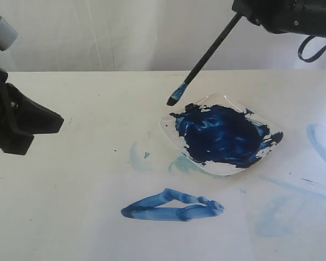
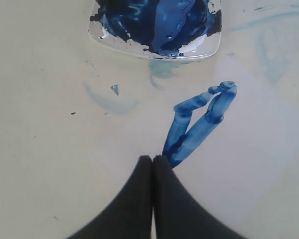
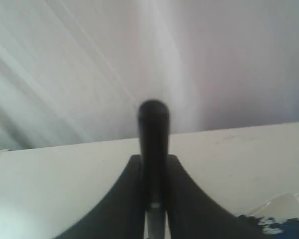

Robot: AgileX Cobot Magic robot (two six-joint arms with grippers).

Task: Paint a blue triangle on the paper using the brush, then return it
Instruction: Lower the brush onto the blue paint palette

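The blue triangle [image 1: 171,206] lies flat on the white paper [image 1: 70,223], in front of the paint dish. The brush [image 1: 206,57] hangs slanted in the air, its blue-stained tip just above the dish's far left edge. My right gripper [image 1: 244,10] at the top right is shut on its black handle; the right wrist view shows the handle [image 3: 153,129] clamped in the gripper [image 3: 153,160]. My left gripper [image 1: 46,122] hovers at the left, shut and empty. In the left wrist view its tips [image 2: 153,158] sit near one corner of the triangle [image 2: 199,122].
A clear square dish [image 1: 224,101] holds a dark navy paint blob [image 1: 223,136]; the dish [image 2: 209,49] also shows in the left wrist view. Faint pale-blue smears [image 1: 138,155] mark the tabletop near the dish and at the right [image 1: 320,138]. A white curtain hangs behind the table.
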